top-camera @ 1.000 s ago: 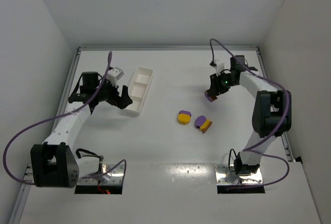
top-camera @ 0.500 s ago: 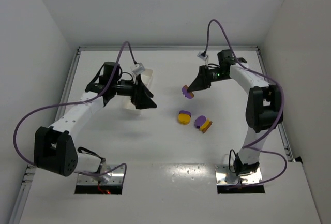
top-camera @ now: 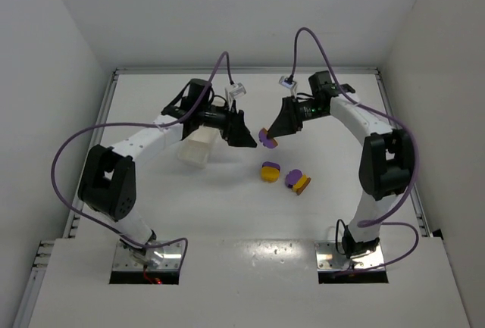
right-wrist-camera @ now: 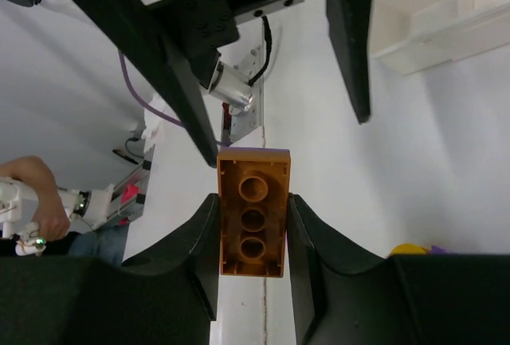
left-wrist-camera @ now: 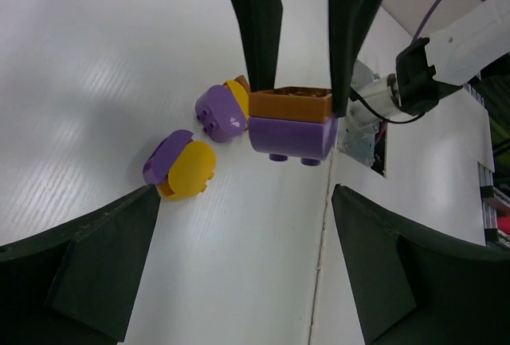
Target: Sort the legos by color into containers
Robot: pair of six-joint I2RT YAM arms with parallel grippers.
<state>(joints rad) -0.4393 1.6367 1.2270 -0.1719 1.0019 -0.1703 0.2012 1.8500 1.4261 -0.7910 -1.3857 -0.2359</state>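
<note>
sorting has barely begun: our white tray, left of middle on the table, shows nothing in the compartments we can see. the left gripper gapes wide beside a brown-on-purple stack pinched aloft by the right gripper; a yellow-and-purple pair and another clump lie mid-table, unsorted.

White tabletop fills top view, matte, plain. Seam crosses it toward 6 o'clock; strip below seam glossier, faint glare. Metal rail edges table at 12 o'clock, with similar rails along 9 and 3 o'clock sides. Back wall at 12 o'clock plain white. Left wall at 9 o'clock and right wall at 3 o'clock white too, both slightly greyer. Light soft, even, from above; shadows on tabletop pale and blurred.
</note>
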